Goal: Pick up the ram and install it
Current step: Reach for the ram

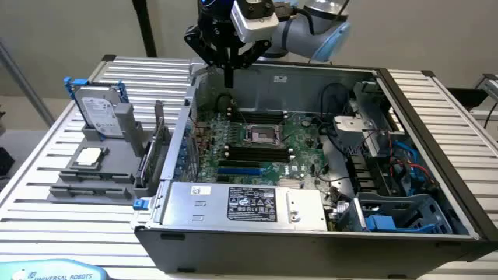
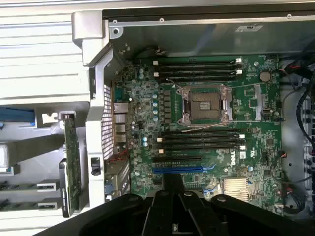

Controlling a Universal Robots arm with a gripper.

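As the closed gripper (image 1: 228, 80) hovers, a label (image 1: 58, 275) reads UNIVERSAL ROBOTS.

Silver arm (image 1: 300, 26), blue cap (image 1: 335, 36); black tool (image 1: 228, 80), white cam (image 1: 255, 14)

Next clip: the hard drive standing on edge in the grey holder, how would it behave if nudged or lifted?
The hard drive has a metal case, so it is probably stiff and heavy for its size. It stands on a narrow edge, so a push might tip it, though the grey holder seems to brace its foot.
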